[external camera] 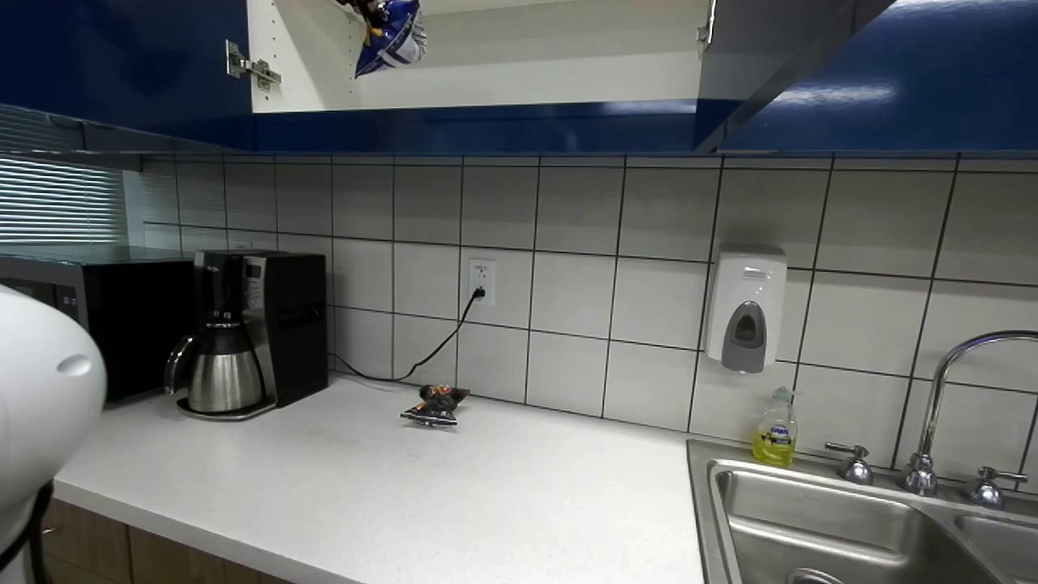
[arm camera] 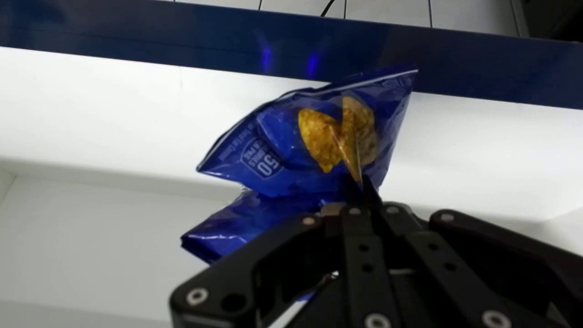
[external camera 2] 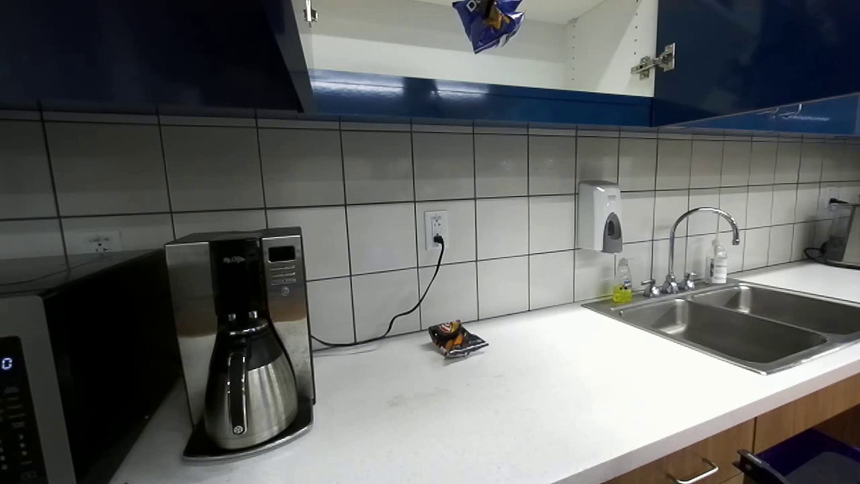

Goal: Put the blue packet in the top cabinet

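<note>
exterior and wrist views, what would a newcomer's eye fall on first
Most likely the blue chip packet, pinched in the fingers and seen against the white inside of the open overhead cabinet. Next, probably the coffee maker with its steel carafe, toward the left of the counter in both exterior views, then the small black-and-orange packet lying to its right.

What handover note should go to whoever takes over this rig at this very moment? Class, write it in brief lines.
Hand: shut on the blue packet.
Where: packet hangs at the opening of the top cabinet, doors open; whether it is fully inside, I cannot tell.
Done: packet gripped and up at the cabinet.
Left: probably ease it further in, set it down, release, back out.
</note>
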`<move>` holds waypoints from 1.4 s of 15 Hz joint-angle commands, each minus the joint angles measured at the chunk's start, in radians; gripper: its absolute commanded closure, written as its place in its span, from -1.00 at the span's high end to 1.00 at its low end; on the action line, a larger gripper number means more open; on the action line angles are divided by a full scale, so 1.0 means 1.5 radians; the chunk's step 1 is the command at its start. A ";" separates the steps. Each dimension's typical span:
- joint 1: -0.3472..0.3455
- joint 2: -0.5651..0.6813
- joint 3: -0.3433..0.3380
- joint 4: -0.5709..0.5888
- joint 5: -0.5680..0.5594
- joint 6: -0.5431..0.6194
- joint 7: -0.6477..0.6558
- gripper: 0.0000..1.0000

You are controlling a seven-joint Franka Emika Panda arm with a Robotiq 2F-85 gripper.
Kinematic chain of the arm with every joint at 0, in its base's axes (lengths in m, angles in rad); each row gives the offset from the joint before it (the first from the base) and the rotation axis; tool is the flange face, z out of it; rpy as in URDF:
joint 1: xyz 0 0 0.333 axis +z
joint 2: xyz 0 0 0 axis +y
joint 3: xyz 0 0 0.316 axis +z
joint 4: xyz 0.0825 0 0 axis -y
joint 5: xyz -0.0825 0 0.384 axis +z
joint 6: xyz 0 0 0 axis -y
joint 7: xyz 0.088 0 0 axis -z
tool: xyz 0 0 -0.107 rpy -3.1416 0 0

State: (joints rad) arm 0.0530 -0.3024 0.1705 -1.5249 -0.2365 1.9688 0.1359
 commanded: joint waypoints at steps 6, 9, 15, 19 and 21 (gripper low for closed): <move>-0.005 0.079 -0.010 0.078 -0.003 0.023 0.022 -1.00; -0.003 0.109 -0.015 0.105 -0.007 0.021 0.024 -1.00; 0.000 0.177 -0.015 0.158 -0.013 0.023 0.031 -1.00; 0.004 0.220 -0.014 0.192 -0.017 0.018 0.034 -1.00; 0.006 0.240 -0.015 0.209 -0.017 0.015 0.035 -1.00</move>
State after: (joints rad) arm 0.0554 -0.0004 0.1420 -1.2882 -0.2368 2.0039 0.1580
